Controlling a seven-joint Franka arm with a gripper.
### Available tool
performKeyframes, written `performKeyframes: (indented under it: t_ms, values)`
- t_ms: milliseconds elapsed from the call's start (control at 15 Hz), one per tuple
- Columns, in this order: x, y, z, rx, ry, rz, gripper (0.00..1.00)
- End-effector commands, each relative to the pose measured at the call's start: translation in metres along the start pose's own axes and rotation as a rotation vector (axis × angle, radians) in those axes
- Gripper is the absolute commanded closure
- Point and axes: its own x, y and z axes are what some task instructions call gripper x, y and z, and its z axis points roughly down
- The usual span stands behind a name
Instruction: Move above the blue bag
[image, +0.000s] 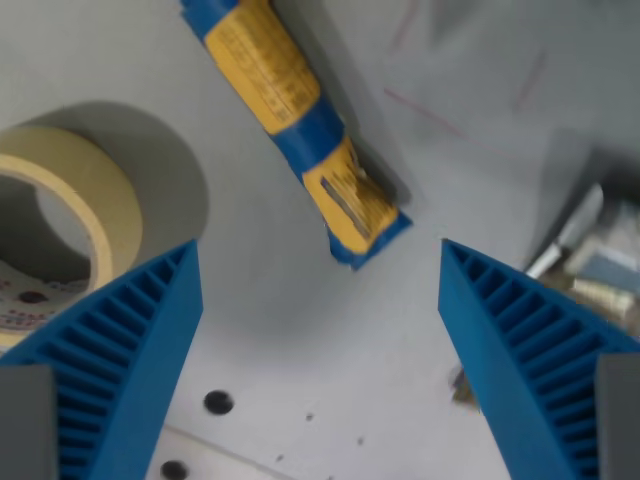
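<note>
A long blue bag with yellow label panels lies on the grey table, slanting from the top centre down to the middle of the wrist view. Its lower end stops just above the gap between my fingers. My gripper is open, with its two blue ribbed fingers rising from the bottom corners and nothing between them. The bag's upper end runs out of the frame.
A roll of cream masking tape stands at the wrist view's left, close to the left finger. At the wrist view's right edge lies a blurred cluster of small objects. Two dark holes mark the table near the bottom.
</note>
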Motion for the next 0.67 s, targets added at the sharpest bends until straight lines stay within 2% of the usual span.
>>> performKeyframes:
  t_ms: [67, 667]
  values:
    - [0.009, -0.001, 0.006, 0.021, 0.029, -0.332, 0.0]
    - [0.024, -0.005, 0.03, 0.03, 0.023, -0.473, 0.0]
